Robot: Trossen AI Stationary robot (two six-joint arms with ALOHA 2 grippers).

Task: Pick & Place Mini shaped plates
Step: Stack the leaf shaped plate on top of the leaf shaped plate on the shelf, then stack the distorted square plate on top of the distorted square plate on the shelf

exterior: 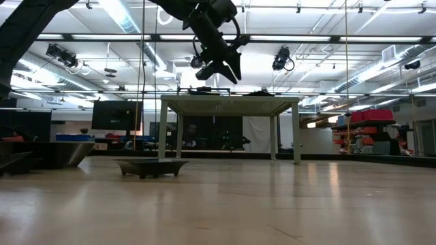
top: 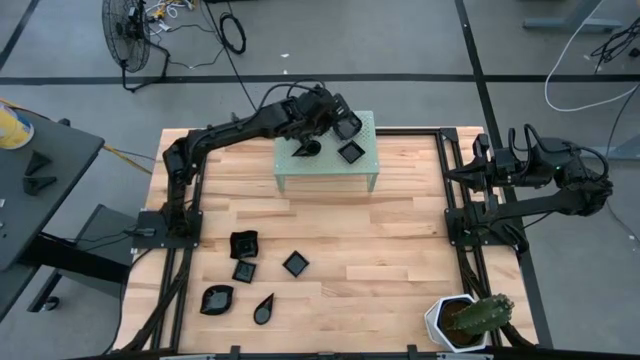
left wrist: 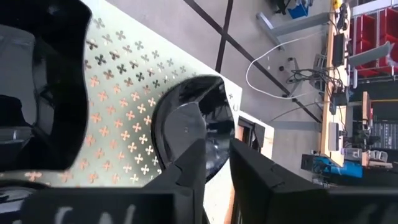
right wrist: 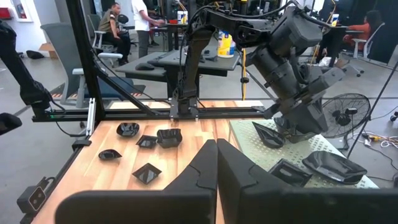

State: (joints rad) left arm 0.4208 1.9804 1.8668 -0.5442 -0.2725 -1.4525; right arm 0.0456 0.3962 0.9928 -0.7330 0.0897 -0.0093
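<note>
High view first: the left gripper point(top: 336, 117) is being held over the back right corner of the pale green perforated stand point(top: 362, 180), which is standing at the back middle of the wooden table point(top: 400, 240). In the left wrist view its fingers point(left wrist: 189, 168) are being shown slightly parted, so the grip is being read as released (only a narrow gap is being seen). The rim of a rounded plate point(left wrist: 186, 118) is being seen in that gap, and this plate point(top: 347, 127) is being borne by the stand top, just beside the corner. In the low view the same gripper point(exterior: 221, 68) is being seen just above the stand's top.

Three more mini plates are being carried on the stand: a square plate point(top: 351, 152) near its right side, a leaf-shaped plate point(top: 307, 148) near its left side and a wavy-edged plate at its back left. Five plates are being left on the table at front left, well apart from the stand: point(top: 244, 243), point(top: 245, 270), point(top: 296, 263), point(top: 216, 299) and point(top: 264, 309).

At the table's right edge the right gripper point(top: 460, 173) is being held clenched on nothing, its fingers point(right wrist: 199, 168) being pressed together. A white cactus pot point(top: 440, 322) is being seen at the front right corner.
</note>
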